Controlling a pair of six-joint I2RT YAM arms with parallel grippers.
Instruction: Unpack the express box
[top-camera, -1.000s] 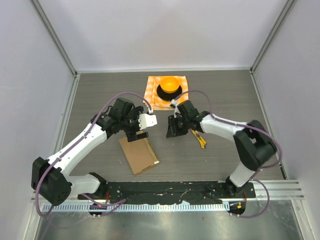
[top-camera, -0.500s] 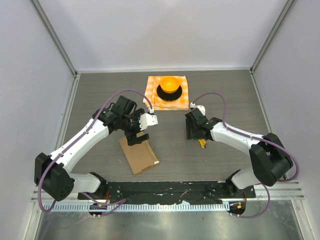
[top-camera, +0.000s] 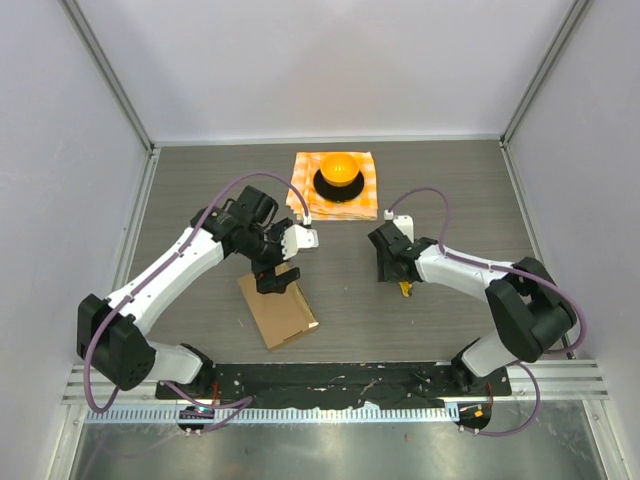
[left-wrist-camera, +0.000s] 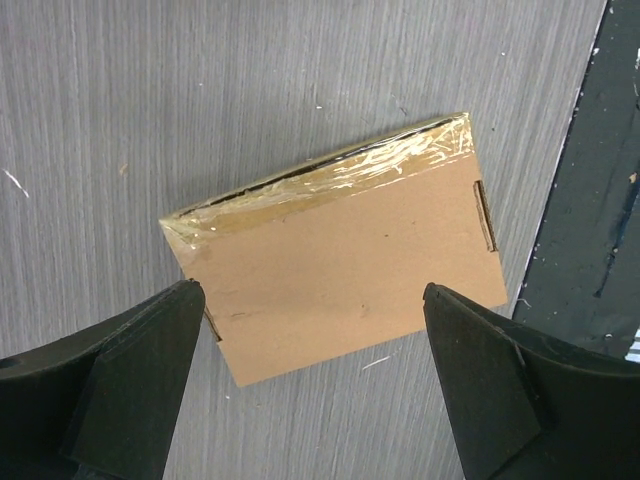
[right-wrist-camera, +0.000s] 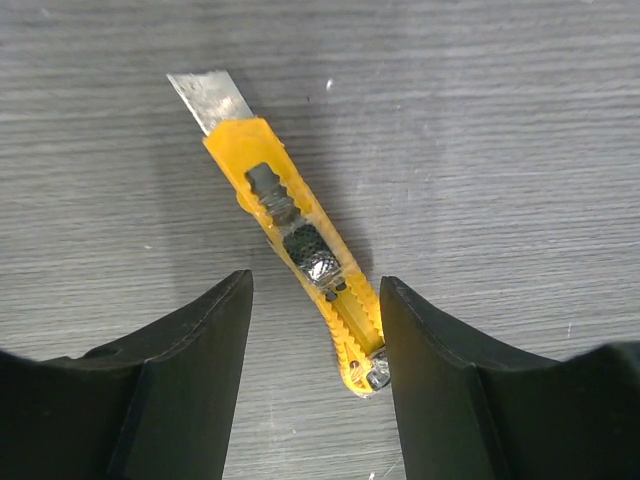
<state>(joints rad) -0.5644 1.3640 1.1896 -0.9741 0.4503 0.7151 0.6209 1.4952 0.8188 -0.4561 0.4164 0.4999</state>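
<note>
The express box (top-camera: 279, 311) is a flat brown cardboard mailer lying closed on the grey table, in front of the left arm. In the left wrist view the box (left-wrist-camera: 340, 250) has shiny clear tape along its far edge. My left gripper (top-camera: 275, 273) hovers over the box's far end, open and empty, jaws wide apart (left-wrist-camera: 310, 300). A yellow utility knife (right-wrist-camera: 295, 235) with its blade out lies on the table. My right gripper (right-wrist-camera: 315, 282) is open and straddles the knife's rear end, which lies close to the right finger. In the top view my right gripper (top-camera: 390, 266) covers most of the knife (top-camera: 404, 289).
An orange-checkered cloth (top-camera: 366, 172) lies at the back centre with an orange bowl on a black plate (top-camera: 339, 168) on it. A black base rail (top-camera: 340, 381) runs along the near edge, close to the box's near corner (left-wrist-camera: 600, 200). Grey walls enclose the table.
My right gripper has swung right from the table's centre and come down over the knife. My left gripper has shifted slightly toward the box's far end.
</note>
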